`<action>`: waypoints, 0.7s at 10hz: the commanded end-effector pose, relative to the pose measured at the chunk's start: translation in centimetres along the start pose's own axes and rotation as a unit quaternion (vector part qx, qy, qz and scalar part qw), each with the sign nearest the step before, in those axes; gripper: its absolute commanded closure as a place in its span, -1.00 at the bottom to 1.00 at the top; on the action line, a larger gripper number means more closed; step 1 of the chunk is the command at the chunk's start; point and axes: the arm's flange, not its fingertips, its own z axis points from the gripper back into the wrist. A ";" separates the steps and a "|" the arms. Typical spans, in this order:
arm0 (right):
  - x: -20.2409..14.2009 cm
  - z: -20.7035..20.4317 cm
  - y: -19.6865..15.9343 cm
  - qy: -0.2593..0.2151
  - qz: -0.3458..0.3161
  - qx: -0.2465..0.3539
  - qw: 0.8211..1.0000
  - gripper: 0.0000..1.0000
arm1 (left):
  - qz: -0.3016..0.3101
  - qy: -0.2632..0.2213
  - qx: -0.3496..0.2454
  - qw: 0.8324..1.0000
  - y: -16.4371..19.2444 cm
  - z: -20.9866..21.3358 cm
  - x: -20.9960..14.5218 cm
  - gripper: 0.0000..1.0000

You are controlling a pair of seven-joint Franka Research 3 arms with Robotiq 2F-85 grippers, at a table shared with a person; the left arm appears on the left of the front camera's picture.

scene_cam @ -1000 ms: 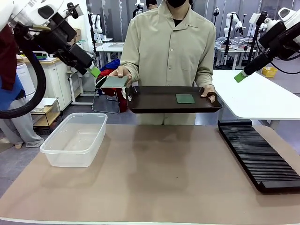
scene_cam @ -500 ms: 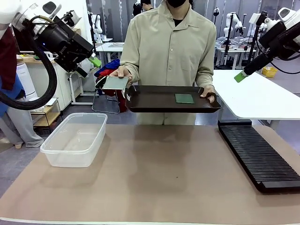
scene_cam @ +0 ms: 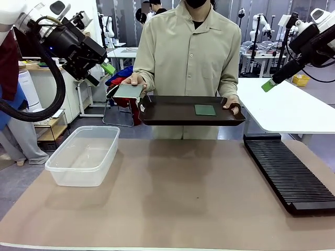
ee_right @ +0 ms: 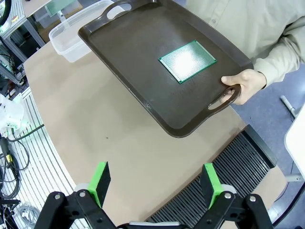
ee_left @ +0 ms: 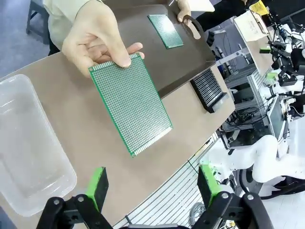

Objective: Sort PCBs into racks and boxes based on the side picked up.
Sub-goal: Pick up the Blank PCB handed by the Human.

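While hand (ee_left: pixel 93 38) holds dotted rect. PCB (ee_left: pixel 131 102), smooth brown tray (scene_cam: pixel 167 111)

Green PCB (ee_left: pixel 131 102) held by one edge in person's hand (ee_left: pixel 93 38); second PCB (ee_right: pixel 187 61) flat on tray (ee_right: pixel 133 47). Clear box (scene_cam: pixel 78 177) empty, left; black rack (scene_cam: pixel 290 175) right.

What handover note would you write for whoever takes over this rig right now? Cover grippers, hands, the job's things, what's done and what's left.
Left gripper: open, raised, facing the offered PCB.
Right gripper: open, raised, facing the tray.
Person: one hand holds out that PCB; other hand grips the tray, which carries a second PCB.
Box and rack: no boards in them.
Done: nothing sorted. Left: both PCBs.
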 end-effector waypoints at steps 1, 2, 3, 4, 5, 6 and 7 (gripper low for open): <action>-0.1 0.0 0.0 -0.003 0.000 0.006 1.000 -1.00 | 0.043 0.021 -0.024 0.999 1.5 0.1 0.9 -1.00; -0.1 0.0 0.0 -0.003 0.000 0.006 1.000 -1.00 | 0.078 0.031 -0.062 0.995 2.7 0.0 1.7 -1.00; -0.1 0.0 0.0 -0.003 0.000 0.006 1.000 -1.00 | 0.135 0.037 -0.083 0.987 3.7 -0.4 2.2 -1.00; -0.1 0.0 0.0 -0.003 0.000 0.006 1.000 -1.00 | 0.166 0.040 -0.117 0.978 4.5 -0.8 2.6 -1.00; -0.1 0.0 0.0 -0.003 0.000 0.006 1.000 -1.00 | 0.189 0.035 -0.150 0.970 5.6 -1.3 3.0 -1.00; -0.1 0.0 0.0 -0.003 0.000 0.006 1.000 -1.00 | 0.197 0.036 -0.176 0.964 6.7 -1.9 3.3 -1.00; -0.1 0.0 0.0 -0.003 0.000 0.006 1.000 -1.00 | 0.191 0.039 -0.199 0.961 7.6 -2.9 3.7 -1.00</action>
